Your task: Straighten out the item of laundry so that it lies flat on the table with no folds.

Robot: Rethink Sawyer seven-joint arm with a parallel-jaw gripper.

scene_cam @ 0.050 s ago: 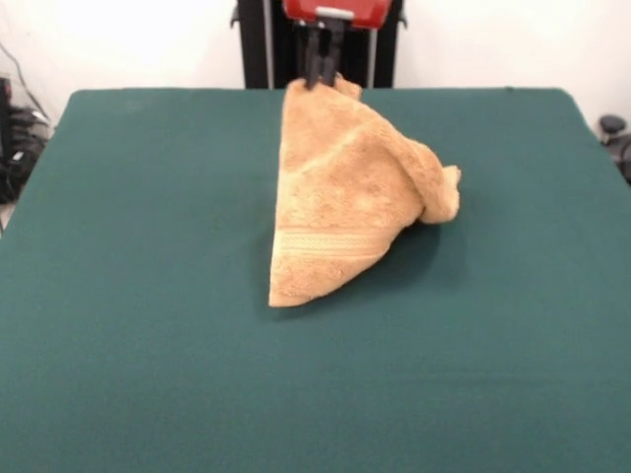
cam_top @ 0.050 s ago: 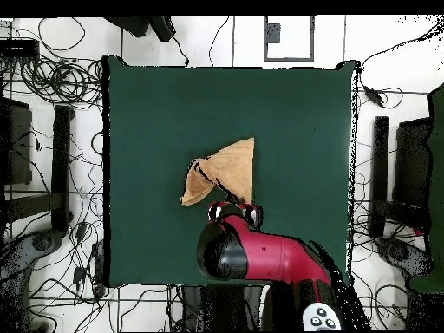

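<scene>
The item of laundry (scene_cam @ 0.050 s ago: 340, 202), a tan-orange terry towel with a woven stripe band near its lower edge, hangs in a tent shape from one lifted corner. Its lower corner rests on the green table (scene_cam @ 0.050 s ago: 148, 296) and a bunched fold trails off to the right. My gripper (scene_cam @ 0.050 s ago: 320, 77) is shut on the towel's top corner, up near the table's far edge. From overhead the towel (cam_top @ 0.050 s ago: 227, 169) shows as a folded triangle near the table's (cam_top @ 0.050 s ago: 156, 121) middle. There the gripper (cam_top @ 0.050 s ago: 232, 206) sits at the towel's lower edge, under the red arm.
The red and black arm (cam_top @ 0.050 s ago: 269, 256) reaches over the table's bottom edge in the overhead view. Cables and dark equipment (cam_top @ 0.050 s ago: 52, 165) lie on the floor around the table.
</scene>
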